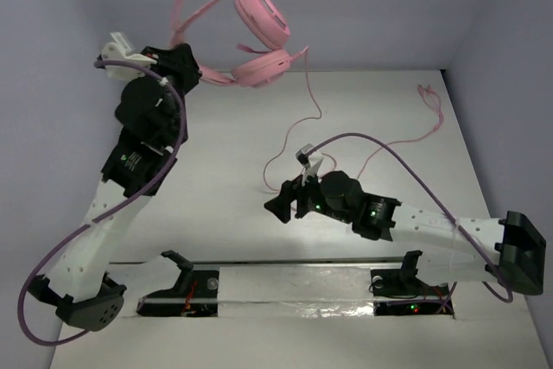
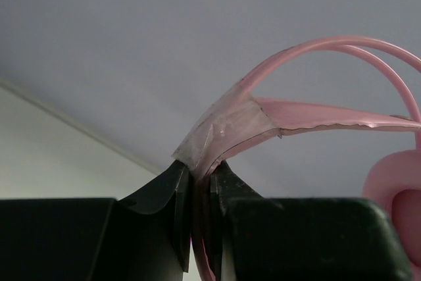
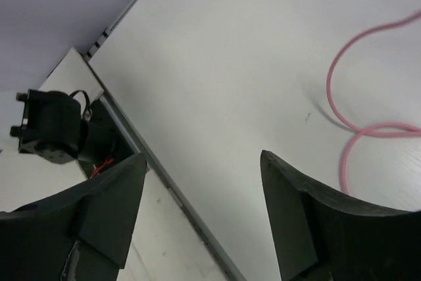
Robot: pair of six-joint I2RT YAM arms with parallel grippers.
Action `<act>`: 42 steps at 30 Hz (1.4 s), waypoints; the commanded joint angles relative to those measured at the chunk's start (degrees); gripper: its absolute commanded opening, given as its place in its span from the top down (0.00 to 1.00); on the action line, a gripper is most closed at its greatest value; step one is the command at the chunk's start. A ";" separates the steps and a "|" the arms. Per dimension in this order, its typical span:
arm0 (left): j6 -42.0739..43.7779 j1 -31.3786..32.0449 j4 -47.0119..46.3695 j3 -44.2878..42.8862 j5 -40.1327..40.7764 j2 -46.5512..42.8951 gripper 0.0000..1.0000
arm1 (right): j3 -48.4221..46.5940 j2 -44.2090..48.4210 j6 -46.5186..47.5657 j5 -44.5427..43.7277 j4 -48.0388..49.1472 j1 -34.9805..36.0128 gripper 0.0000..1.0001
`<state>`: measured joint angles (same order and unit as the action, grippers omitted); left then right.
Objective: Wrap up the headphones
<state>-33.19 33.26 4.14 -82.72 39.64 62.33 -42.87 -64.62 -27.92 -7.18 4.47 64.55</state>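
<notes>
Left pincer (image 2: 200,179) clamps headphones (image 1: 262,16) headband | earcups rightward | right pincer (image 3: 202,162) wide, empty

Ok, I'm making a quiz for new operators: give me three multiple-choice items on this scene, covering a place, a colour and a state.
1. Where do the left jaws grip the headphones? A) earcup B) headband C) plug
2. What colour is the cord? A) pink B) black C) green
3. How do the right jaws stand? A) shut on the cord B) shut, empty C) open, empty
Answers: B, the left wrist view shows the headband pinched between them; A, it matches the headphones; C, a wide gap shows bare table between them.
</notes>
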 commanded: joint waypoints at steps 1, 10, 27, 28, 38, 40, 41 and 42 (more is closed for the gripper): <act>-0.21 -0.21 -1.69 -6.30 -3.33 -1.51 1.00 | -1.24 -3.65 0.84 1.03 13.80 -1.88 0.23; 0.15 -0.21 1.75 -15.20 -5.80 -0.18 1.00 | 1.29 -5.17 -0.73 0.33 19.26 -9.71 0.24; -1.44 -0.21 1.13 -15.98 -8.70 -1.68 1.00 | -1.96 -21.25 1.91 -1.25 33.93 -10.77 0.30; -1.35 -0.21 1.04 -16.16 -8.87 -1.77 1.00 | -1.95 -21.34 1.38 -1.52 33.59 -10.77 0.31; -2.76 -0.21 0.61 -16.95 -11.51 -2.12 1.00 | -3.52 -25.02 2.78 -1.52 35.34 -11.29 0.31; -2.93 -0.21 0.78 -17.12 -11.51 -2.47 1.00 | -4.58 -26.43 3.66 -2.92 36.13 -11.29 0.32; -3.11 -0.21 0.78 -17.21 -11.60 -2.73 1.00 | -4.94 -27.48 3.66 -3.28 36.74 -12.08 0.33; -3.11 -0.21 0.78 -17.30 -11.69 -3.00 1.00 | -4.77 -27.92 3.40 -2.67 38.84 -12.08 0.34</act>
<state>-32.56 33.28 11.99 -96.18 28.82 62.02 -45.10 -91.37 -25.82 -7.86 36.16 53.32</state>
